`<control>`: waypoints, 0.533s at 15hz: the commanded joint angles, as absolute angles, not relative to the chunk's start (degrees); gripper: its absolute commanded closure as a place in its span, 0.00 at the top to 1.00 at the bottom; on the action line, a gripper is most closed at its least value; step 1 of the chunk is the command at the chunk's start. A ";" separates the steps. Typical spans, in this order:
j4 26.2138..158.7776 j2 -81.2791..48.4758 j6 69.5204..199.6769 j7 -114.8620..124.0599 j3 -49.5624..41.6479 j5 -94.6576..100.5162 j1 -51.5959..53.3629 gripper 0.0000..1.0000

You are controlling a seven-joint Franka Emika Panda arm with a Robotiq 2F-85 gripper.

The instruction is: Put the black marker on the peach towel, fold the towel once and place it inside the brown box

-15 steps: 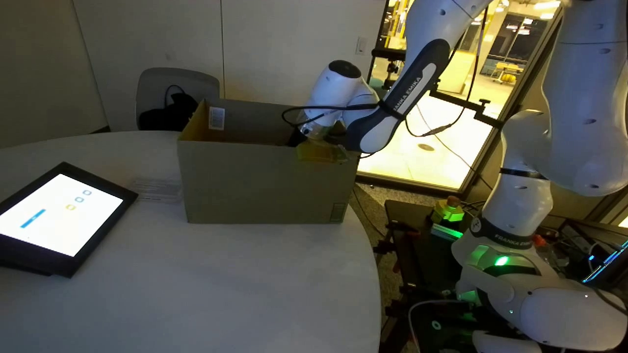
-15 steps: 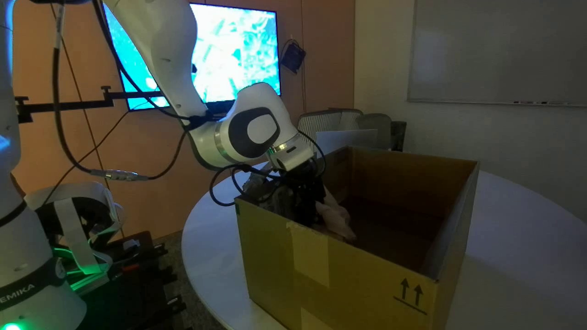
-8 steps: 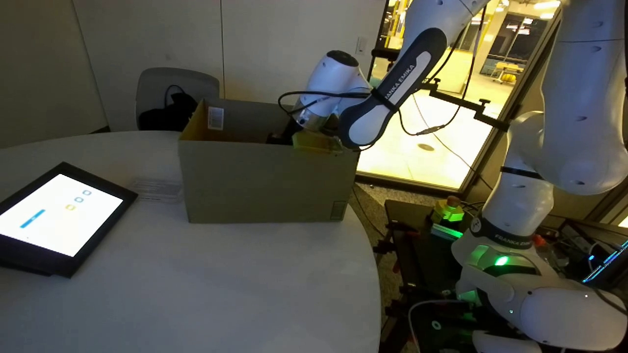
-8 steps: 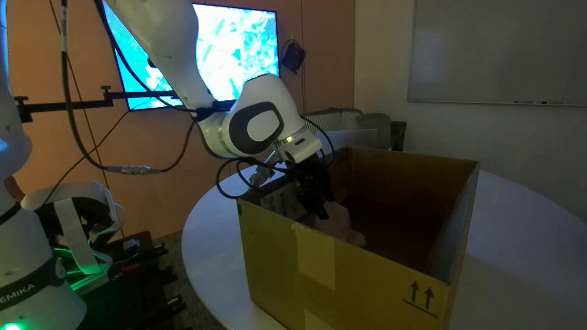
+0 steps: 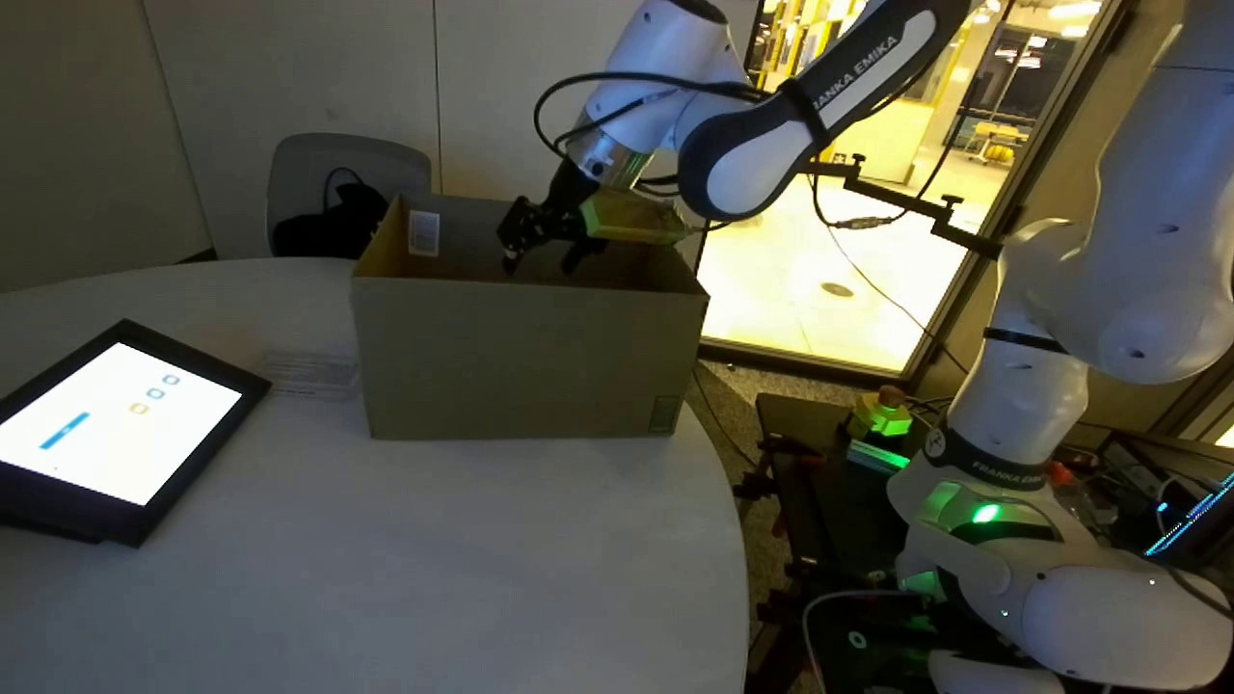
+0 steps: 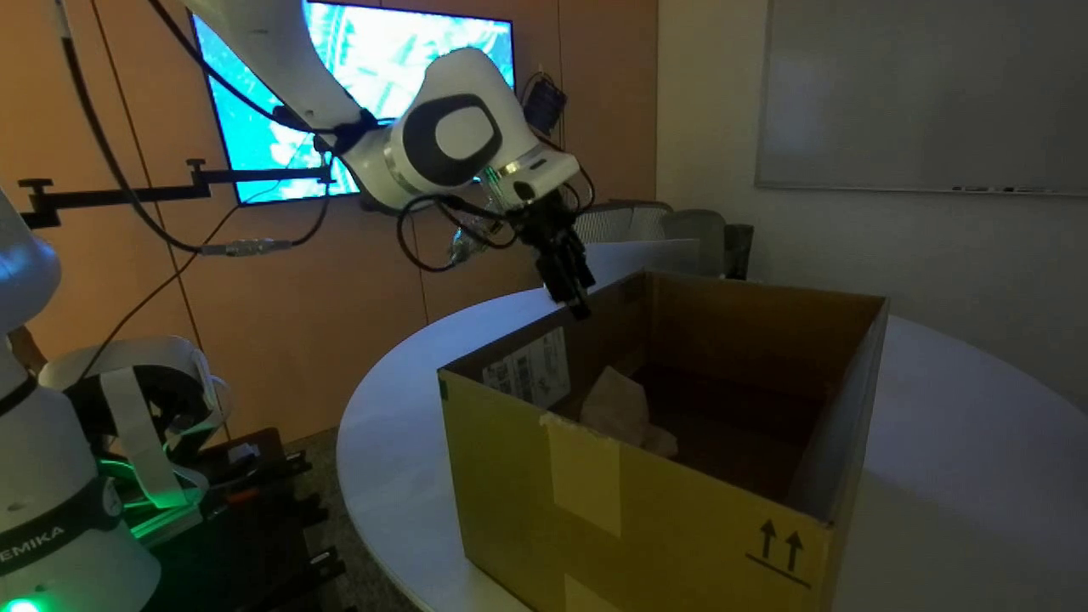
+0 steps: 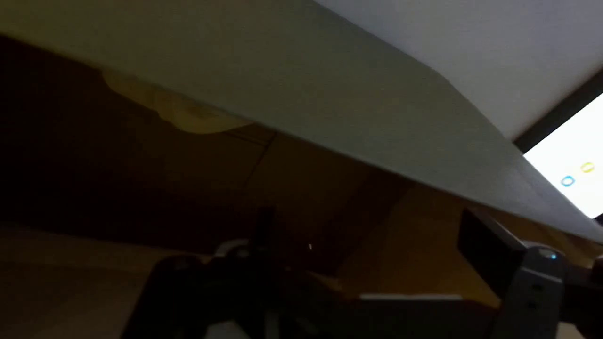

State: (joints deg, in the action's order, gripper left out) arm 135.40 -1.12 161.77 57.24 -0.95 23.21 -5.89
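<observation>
The tool (image 5: 541, 262) hangs spread, holding nothing, over the box (image 5: 530, 361); the towel (image 6: 625, 408) lies inside, below and slightly right of the tool in an exterior view, partly hidden by the box's near side. No marker shows; the next move is likely upward, away.

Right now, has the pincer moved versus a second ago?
Yes, up. In an exterior view, the pincer now appears level with the lower part of the chair back; a second ago, the box mostly hid it.
</observation>
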 commanded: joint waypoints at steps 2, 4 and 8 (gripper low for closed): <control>137.19 11.74 149.26 45.72 2.37 15.43 -1.02 1.00; 136.48 16.43 140.74 42.80 4.48 12.55 0.87 1.00; 133.01 21.61 121.46 39.23 8.23 8.83 2.74 1.00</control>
